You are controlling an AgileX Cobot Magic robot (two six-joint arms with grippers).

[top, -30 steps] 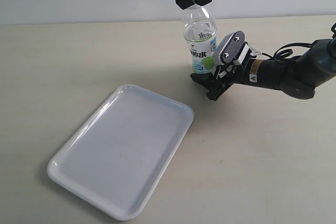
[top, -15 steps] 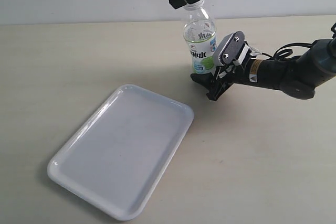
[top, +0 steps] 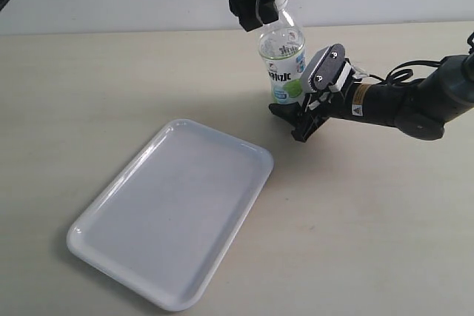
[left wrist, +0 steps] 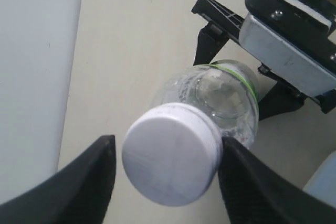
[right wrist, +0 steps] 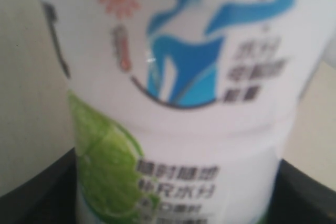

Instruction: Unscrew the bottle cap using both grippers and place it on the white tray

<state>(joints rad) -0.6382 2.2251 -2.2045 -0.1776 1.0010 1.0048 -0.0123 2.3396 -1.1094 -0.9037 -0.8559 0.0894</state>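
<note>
The left pincer (left wrist: 166,153) has slid sideways since a second ago, so the bottle's (top: 283,49) neck now shows beside it instead of hidden beneath. It is released, and the bottle cap (left wrist: 173,167) sits between its fingers, still on the neck. The right pincer (right wrist: 170,198) is unmoved, grasping the bottle low at its label. The white tray (top: 170,220) lies unchanged on the surface (top: 370,220), well apart from both.
</note>
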